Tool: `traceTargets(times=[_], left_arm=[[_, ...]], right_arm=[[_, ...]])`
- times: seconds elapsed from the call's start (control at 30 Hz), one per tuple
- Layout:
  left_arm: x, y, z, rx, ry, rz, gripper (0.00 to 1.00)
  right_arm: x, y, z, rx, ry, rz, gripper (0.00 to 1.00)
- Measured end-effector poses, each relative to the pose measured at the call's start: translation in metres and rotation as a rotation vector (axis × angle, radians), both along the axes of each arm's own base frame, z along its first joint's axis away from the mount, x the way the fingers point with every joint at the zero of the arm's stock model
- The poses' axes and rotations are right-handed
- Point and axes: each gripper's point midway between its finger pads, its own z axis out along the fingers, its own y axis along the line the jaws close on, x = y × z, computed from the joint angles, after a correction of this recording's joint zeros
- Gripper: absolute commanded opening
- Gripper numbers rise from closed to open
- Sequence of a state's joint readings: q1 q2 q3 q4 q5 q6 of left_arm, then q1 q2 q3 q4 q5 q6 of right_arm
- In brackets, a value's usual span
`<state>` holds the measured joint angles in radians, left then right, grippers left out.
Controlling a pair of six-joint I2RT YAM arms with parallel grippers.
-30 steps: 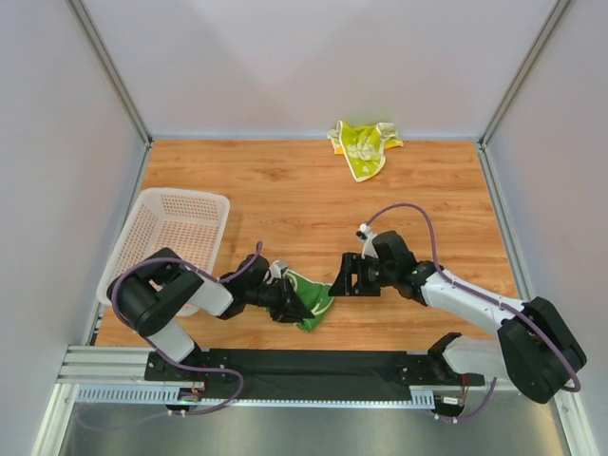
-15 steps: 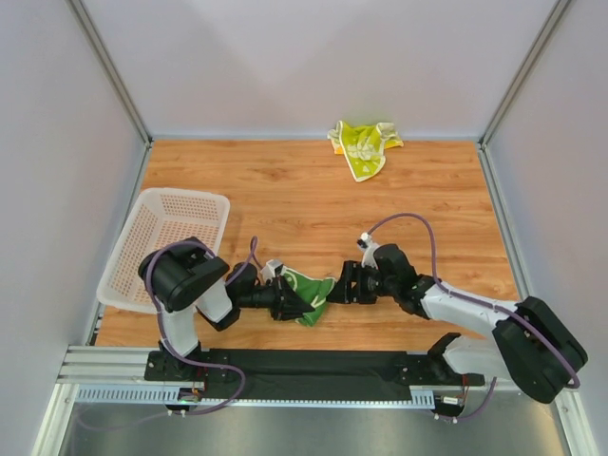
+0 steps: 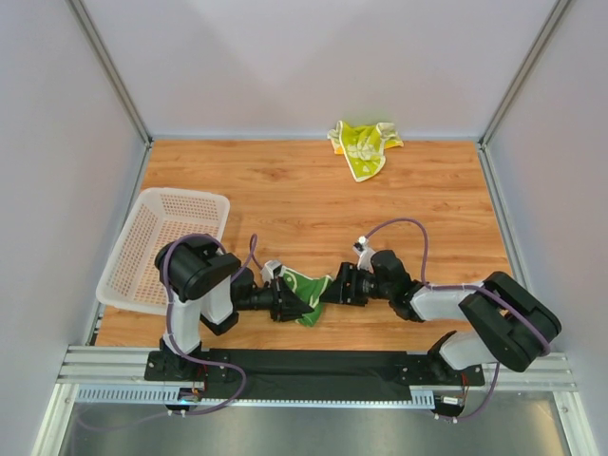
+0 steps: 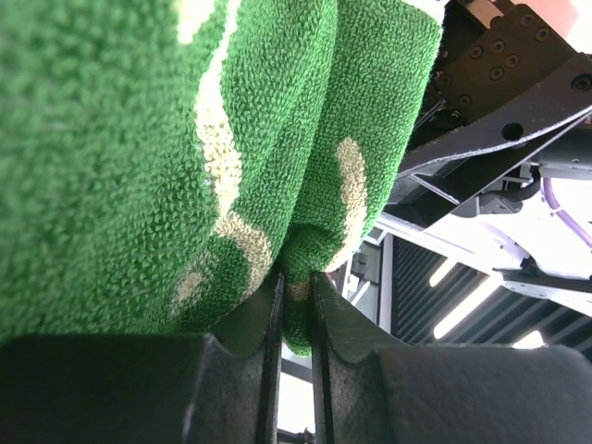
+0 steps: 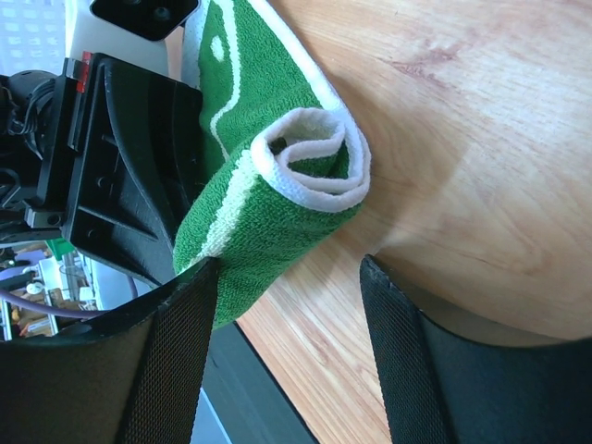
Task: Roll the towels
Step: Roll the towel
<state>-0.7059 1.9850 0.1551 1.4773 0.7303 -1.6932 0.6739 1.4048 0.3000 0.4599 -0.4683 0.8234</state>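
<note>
No readable text, label or number shows on the dark green towel [image 3: 310,288] or basket [image 3: 180,196].

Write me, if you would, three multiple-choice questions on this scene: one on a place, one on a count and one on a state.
1. The yellow towel lies:
A) at the far edge of the table
B) at its near edge
C) at its middle

2. Towels in view:
A) one
B) two
C) four

3. The left gripper is:
A) wide open
B) out of sight
C) shut on the green towel

Answers:
1 A, since it sits at the top of the overhead view.
2 B, one yellow and one green.
3 C, since its fingers pinch a fold of the cloth.
</note>
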Motion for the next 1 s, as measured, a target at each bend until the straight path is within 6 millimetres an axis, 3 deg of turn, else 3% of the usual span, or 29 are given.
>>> traceTargets(times=[0.63,1.0], left_arm=[[-0.001,0.001,-0.003,0.002,-0.018,0.0,0.0],[0.0,0.001,-0.003,0.003,-0.019,0.001,0.0]], right_arm=[[-0.004,0.003,0.013,0.124,-0.034,-0.023,0.65],[-0.007,0.007,-0.005,0.108,0.022,-0.024,0.45]])
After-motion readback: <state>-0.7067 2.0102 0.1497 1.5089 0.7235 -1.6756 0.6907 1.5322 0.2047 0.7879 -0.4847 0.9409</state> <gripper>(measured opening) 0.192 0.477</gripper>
